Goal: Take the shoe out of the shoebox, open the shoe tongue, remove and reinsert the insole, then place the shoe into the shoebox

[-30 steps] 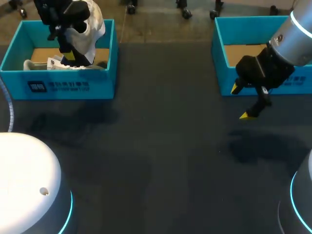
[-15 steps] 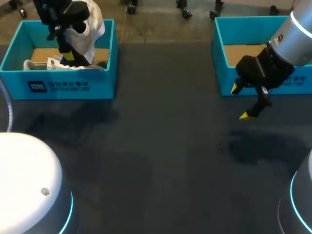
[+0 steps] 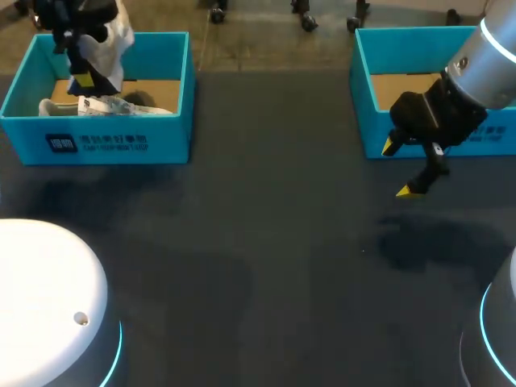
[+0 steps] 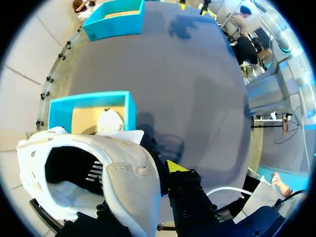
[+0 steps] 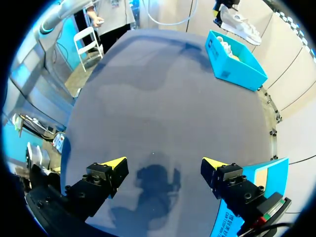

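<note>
With the left arm, keeps the white shoe at the same height and swings it leftward, toward the far-left corner of the left shoebox. Half a second ago held it just as high, over the middle of that box, and held it the same a full second ago. Clears the box walls now, judging by the left wrist view, with the shoe hanging above the open box and nothing of it touching the cardboard floor. Means the first step, taking the shoe out, looks nearly done; leaves setting it down on the bench, then the tongue and the insole.

Keeps the left jaws clamped on the shoe's collar: shows one yellow tip on the outside of the heel wall, hides the other behind the shoe. Points the shoe's opening toward the wrist camera, toe hanging away and downward.

Leaves a second shoe lying on its side inside the left shoebox, apart from the held one.

Holds the right arm where it was in both earlier frames, low over the bench just in front of the right shoebox. Keeps the right jaws wide apart and empty, tips angled down at bare bench.
</note>
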`<state>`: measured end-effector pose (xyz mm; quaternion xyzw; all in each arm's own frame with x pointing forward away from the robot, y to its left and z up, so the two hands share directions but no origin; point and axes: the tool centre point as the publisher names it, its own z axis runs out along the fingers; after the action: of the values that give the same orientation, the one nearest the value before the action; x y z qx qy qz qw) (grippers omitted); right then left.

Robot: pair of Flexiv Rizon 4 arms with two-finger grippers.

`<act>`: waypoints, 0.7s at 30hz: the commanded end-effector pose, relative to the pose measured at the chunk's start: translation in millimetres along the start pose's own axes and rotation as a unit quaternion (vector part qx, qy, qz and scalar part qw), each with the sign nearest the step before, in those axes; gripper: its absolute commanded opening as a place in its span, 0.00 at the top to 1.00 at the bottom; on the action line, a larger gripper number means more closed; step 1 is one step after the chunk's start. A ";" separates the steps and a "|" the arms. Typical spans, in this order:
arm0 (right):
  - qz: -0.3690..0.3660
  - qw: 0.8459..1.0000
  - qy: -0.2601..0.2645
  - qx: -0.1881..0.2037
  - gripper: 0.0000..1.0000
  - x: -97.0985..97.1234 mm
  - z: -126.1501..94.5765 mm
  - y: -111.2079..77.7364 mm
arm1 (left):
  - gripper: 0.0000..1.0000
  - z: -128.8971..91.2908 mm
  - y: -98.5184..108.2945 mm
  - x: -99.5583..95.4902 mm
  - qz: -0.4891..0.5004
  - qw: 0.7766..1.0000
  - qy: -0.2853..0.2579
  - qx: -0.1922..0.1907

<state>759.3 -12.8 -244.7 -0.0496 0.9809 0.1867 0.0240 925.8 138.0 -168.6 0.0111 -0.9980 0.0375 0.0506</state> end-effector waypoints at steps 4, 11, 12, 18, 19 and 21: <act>0.000 1.000 0.000 0.001 0.00 0.1 0.9 0.2 | 1.00 -7.9 40.0 -43.7 -0.013 0.999 0.027 0.022; 0.000 1.000 0.000 0.001 0.00 0.1 0.9 0.2 | 1.00 -14.4 76.8 -76.9 -0.022 0.999 0.020 0.028; 0.000 1.000 0.000 0.001 0.00 0.1 0.9 0.2 | 1.00 -14.9 80.3 -80.0 -0.023 0.999 0.021 0.028; 0.000 1.000 0.000 0.001 0.00 0.1 0.9 0.2 | 1.00 -17.6 103.6 -97.9 -0.009 1.000 0.018 0.022; 0.000 1.000 0.000 0.001 0.00 0.1 0.9 0.2 | 1.00 -17.6 105.2 -99.0 -0.006 1.000 0.018 0.021; 0.000 1.000 0.000 0.001 0.00 0.1 0.9 0.2 | 1.00 -17.2 112.1 -103.6 0.015 1.000 0.015 0.017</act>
<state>759.3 -12.8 -244.7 -0.0496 0.9809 0.1867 0.0240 1020.3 247.3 -171.5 0.0117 -0.9970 0.0545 0.0529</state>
